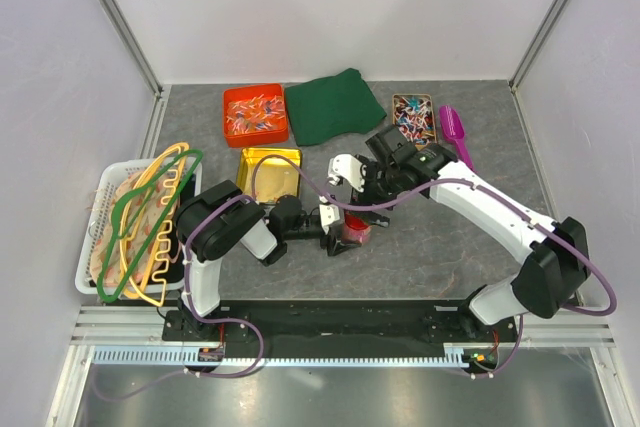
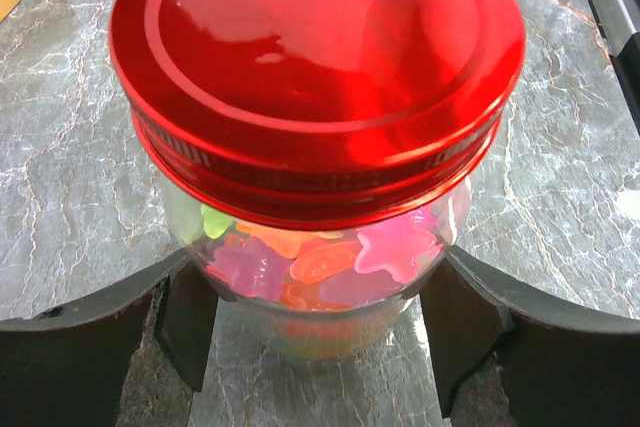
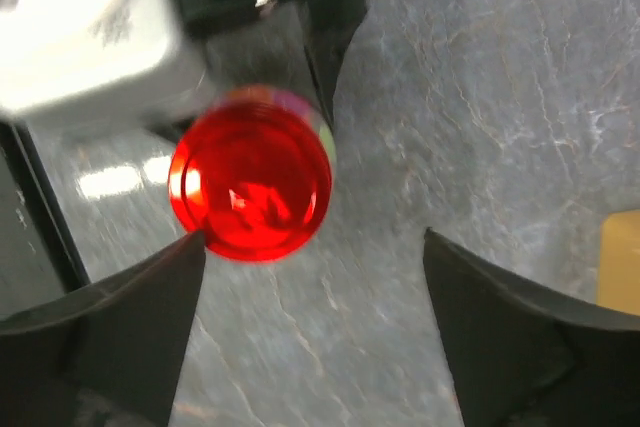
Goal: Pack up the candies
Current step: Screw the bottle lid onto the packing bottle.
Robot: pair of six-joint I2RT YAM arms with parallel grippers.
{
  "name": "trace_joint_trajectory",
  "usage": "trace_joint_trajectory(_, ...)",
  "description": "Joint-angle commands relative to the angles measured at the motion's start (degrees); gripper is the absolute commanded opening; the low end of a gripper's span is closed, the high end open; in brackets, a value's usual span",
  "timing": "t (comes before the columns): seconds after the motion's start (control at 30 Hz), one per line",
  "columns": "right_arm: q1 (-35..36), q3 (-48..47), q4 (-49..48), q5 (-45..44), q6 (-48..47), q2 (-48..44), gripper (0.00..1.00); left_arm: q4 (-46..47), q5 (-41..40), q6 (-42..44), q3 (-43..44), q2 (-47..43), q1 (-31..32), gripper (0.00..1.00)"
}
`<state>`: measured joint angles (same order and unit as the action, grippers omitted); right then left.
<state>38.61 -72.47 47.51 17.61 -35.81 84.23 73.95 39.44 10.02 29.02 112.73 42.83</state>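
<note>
Fingers point(image 2: 185, 322) of the left pincer point(image 2: 320, 307) clasp the lower glass of a jar point(image 2: 320, 337) standing on the grey marbled surface point(image 2: 70, 177) — inside it the candies point(image 2: 330, 257), pink, orange and green, sit under a red metal lid point(image 2: 310, 67). Above, the right pincer point(image 3: 315, 242) hangs wide open, holding nothing, one fingertip beside the lid's rim. Farther back lie a gold tin point(image 1: 270, 169), an orange tray point(image 1: 255, 112) of wrapped sweets, a green cloth point(image 1: 335, 105) and a purple scoop point(image 1: 456, 129).

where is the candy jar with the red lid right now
In the top view the jar stands at the table's near middle, between both wrists; the left gripper clasps its glass, the open right gripper hovers above its lid.
</note>
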Motion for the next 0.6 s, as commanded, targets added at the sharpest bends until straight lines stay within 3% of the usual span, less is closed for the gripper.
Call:
trace_joint_trajectory(0.0,-0.11,-5.57,11.02,-1.09,-10.05,1.02,0.98,-0.21,-0.68,3.78,0.25,0.3,-0.2,0.5)
trace_joint_trajectory(0.23,-0.11,-6.37,12.08,4.1,-16.83,3.4,0.98,-0.21,-0.86,3.69,0.25,0.39,-0.2,0.5)
trace_joint_trajectory(0.57,0.85,-8.04,8.66,9.02,-16.48,7.0,0.98,-0.04,-0.86,3.78,0.25,0.48,-0.2,0.5)
